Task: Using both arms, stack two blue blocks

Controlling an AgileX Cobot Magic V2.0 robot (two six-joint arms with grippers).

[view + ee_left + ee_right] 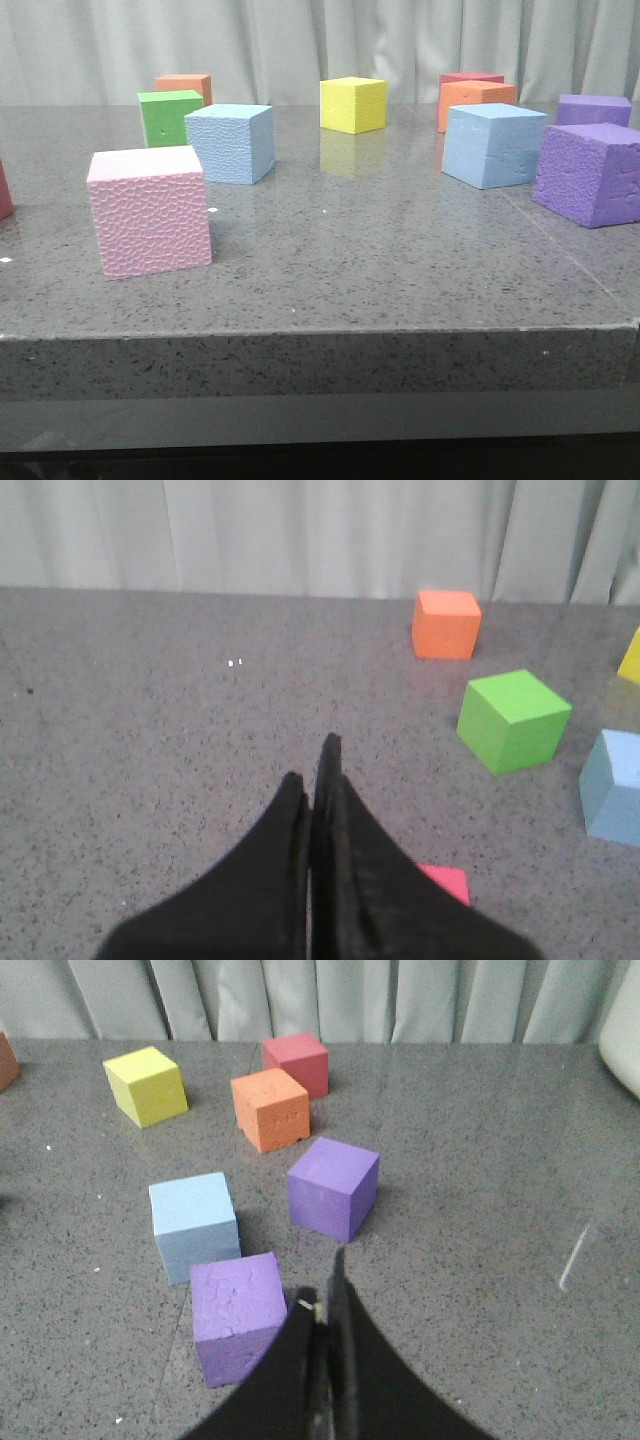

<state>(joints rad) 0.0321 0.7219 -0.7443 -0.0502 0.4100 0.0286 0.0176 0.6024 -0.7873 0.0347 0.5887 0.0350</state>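
**Both blue blocks untouched; the reach has not begun**

This reads as the opening step. Neither arm shows in the front view, and both blue blocks sit on the grey table (330, 270), well apart from each other. The left pincer (318, 780) hangs above bare table with its fingers pressed together and nothing between them. The right pincer (325, 1295) is likewise closed and empty, hovering just beside a cracked purple block (235, 1315).

Taking the yellow block (353, 104) as the landmark: the pebbled blue block (230, 143) lies to its left and nearer the camera, with the green block (168, 117) just beside and behind it. The smoother blue block (493, 145) lies to the yellow block's right and nearer the camera, close to the front purple block (590, 173).

In my judgement, the next move calls for each pincer to spread its fingers and descend on the blue block on its own side. The right one must avoid the purple neighbour, which stands very near its target. One block then has to be carried across and set squarely on the other.

Count, from the front view:
- blue: two
- purple: two, the second (594, 109) farther back
- orange: two, one (184, 88) behind the green, one (476, 103) right of yellow
- yellow, green, pink (150, 210): one each
- red (471, 78): one, behind the right orange; a reddish sliver at the left edge may be another.
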